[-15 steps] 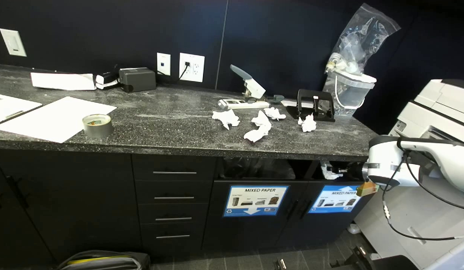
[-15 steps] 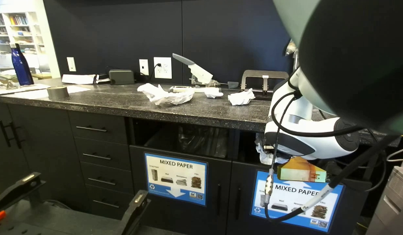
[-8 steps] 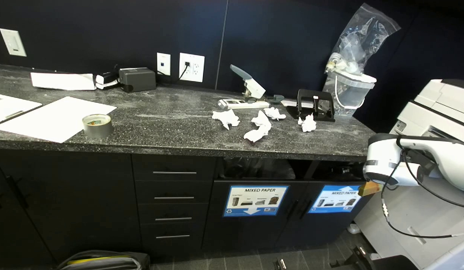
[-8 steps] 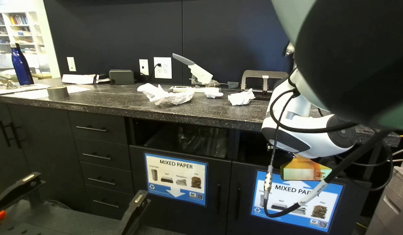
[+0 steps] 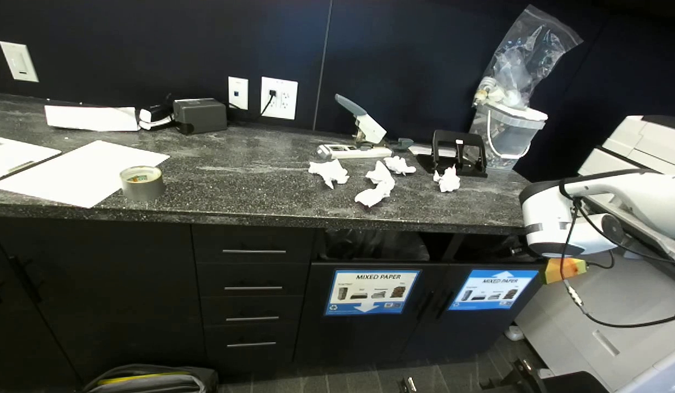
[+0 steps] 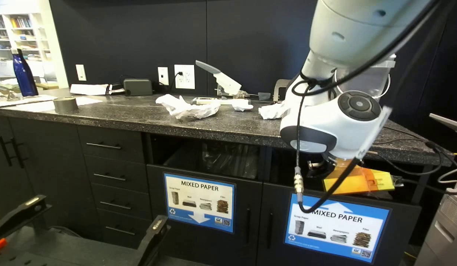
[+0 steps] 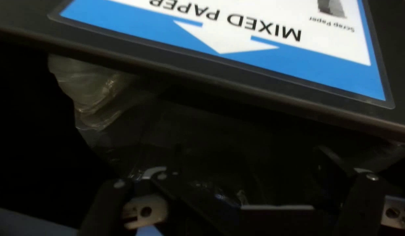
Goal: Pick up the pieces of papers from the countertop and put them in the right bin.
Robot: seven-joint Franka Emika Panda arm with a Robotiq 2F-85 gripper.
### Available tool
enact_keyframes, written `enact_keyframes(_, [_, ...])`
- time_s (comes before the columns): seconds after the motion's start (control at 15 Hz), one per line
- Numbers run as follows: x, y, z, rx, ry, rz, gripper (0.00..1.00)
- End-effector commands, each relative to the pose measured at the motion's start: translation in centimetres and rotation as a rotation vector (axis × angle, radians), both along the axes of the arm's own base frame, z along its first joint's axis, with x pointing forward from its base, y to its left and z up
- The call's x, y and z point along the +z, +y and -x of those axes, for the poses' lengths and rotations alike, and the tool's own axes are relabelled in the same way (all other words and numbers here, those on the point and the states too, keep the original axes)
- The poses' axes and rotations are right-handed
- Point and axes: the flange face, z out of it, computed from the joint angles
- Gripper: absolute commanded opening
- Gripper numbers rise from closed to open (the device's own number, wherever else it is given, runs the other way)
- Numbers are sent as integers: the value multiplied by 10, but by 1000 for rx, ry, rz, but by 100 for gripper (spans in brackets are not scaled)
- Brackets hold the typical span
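Fingers [image 7: 333, 164] stand well apart in my wrist view, so my gripper [image 7: 250, 154] is released. Behind them lies the dark inside of the right bin [image 7: 202, 69], where a clear plastic bag [image 7: 91, 98] shows at the side; the MIXED PAPER sign [image 7: 238, 37] on its front reads upside down.

In an exterior view I count 4 crumpled pieces of paper [image 5: 377, 185] on the countertop [image 5: 250, 191]. 3 lie close together in front of the stapler [image 5: 371, 130]; the 4th is just beside the hole punch [image 5: 459, 153]. Well to the left, a tape roll [image 5: 142, 188] stands at the edge of a flat sheet [image 5: 78, 174]. My arm [image 5: 553, 210] extends from the right, and my gripper is a dim shape in the gap under the countertop, above the right bin's front.

In an exterior view a yellow block [image 6: 356, 183] sits under my arm, near the top of the same sign. My arm hides part of the rightmost of the pieces of paper and most of the hole punch. Further left, other pieces overlap. A blue bottle [image 6: 24, 75] stands at the far left.
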Motion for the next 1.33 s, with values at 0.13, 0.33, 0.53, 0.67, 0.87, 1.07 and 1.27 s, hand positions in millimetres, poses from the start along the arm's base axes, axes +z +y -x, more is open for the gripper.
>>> enact_keyframes(0.13, [51, 29, 52, -80, 226, 23, 100])
enact_keyframes(0.33, [72, 52, 84, -66, 323, -21, 100])
enact_keyframes(0.53, [94, 73, 104, 7, 445, -106, 100])
enact_keyframes(0.67, [119, 77, 92, 64, 525, -150, 100])
enact_keyframes(0.87, [171, 82, 63, 129, 606, -161, 100])
enact_keyframes(1.07, [237, 97, 27, 144, 640, -179, 100])
enact_keyframes(1.27, [306, 119, -12, 155, 630, -240, 100])
